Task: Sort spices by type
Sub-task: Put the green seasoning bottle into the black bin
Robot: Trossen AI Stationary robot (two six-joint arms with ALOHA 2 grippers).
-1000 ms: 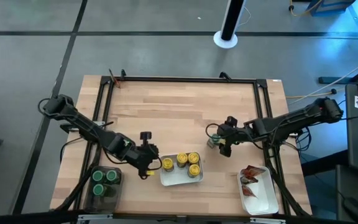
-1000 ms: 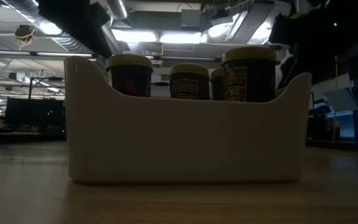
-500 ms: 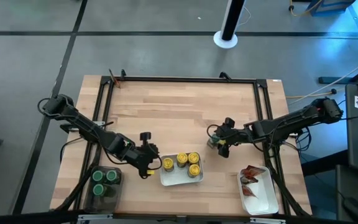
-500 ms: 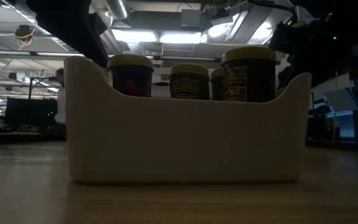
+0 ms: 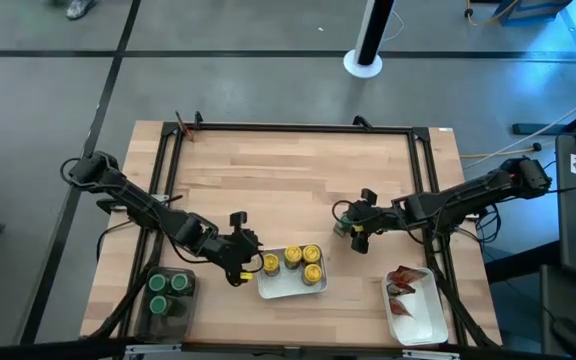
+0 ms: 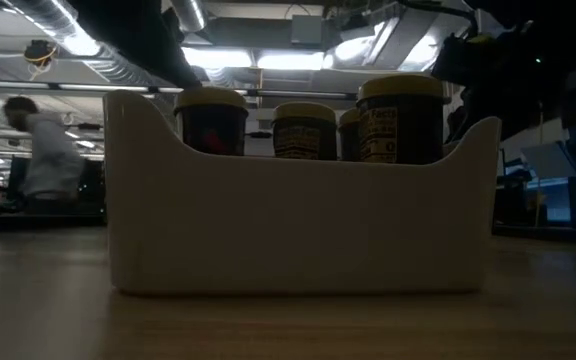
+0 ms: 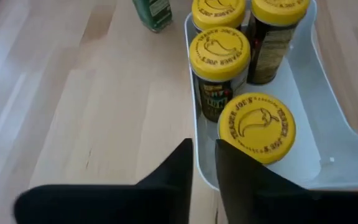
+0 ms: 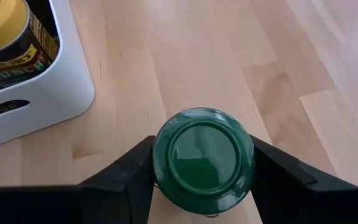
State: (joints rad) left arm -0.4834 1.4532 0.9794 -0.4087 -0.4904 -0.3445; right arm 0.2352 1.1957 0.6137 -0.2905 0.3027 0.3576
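Right pincer (image 8: 202, 186) clamped on a green-capped jar (image 8: 202, 157) standing on the worktop (image 5: 268, 180) toward its right edge. Left pincer (image 7: 204, 168), fingers together, hovers above the white tray (image 7: 328, 155) wall beside yellow-capped jars (image 7: 257, 127).

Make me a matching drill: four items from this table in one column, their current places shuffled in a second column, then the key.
Items
1. yellow-capped jars
2. red-orange packets
3. trio of green-capped jars
4. lone green-capped jar

Places
A. dark bin, table's left front
B. between the right gripper's fingers
C. middle white tray
D. right white tray

Pairs: 1-C, 2-D, 3-A, 4-B
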